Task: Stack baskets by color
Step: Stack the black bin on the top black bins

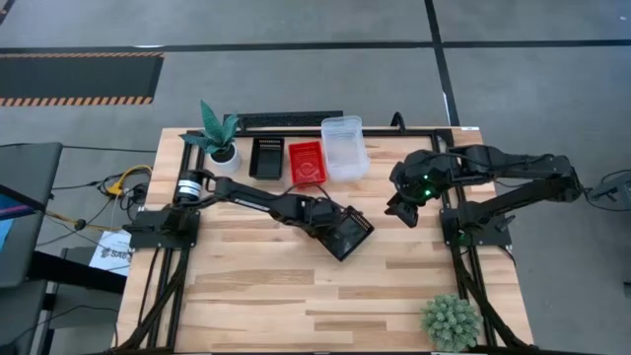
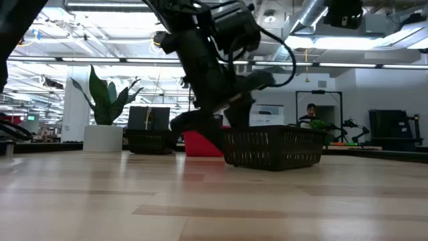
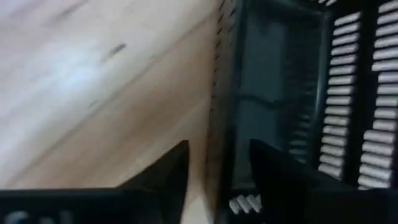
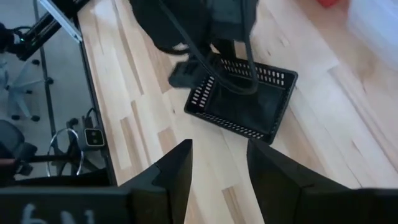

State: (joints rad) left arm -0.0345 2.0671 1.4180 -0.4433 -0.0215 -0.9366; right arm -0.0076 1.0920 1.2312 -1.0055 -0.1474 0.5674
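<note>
Progress is partial: beyond the loose black basket (image 1: 347, 233) at table centre stand a black stack (image 1: 266, 158), a red stack (image 1: 307, 162) and a clear stack (image 1: 345, 148) in a row. My left gripper (image 3: 219, 165) straddles the loose basket's wall, not yet clenched. My right gripper (image 4: 219, 163) hangs released beside it. How many baskets each stack holds I cannot tell.

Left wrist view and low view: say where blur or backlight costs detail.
Left wrist view: the black basket and the wood are smeared soft, so its mesh shows only as pale bars. Low view: bright ceiling lights behind turn the left gripper into a dark silhouette.
</note>
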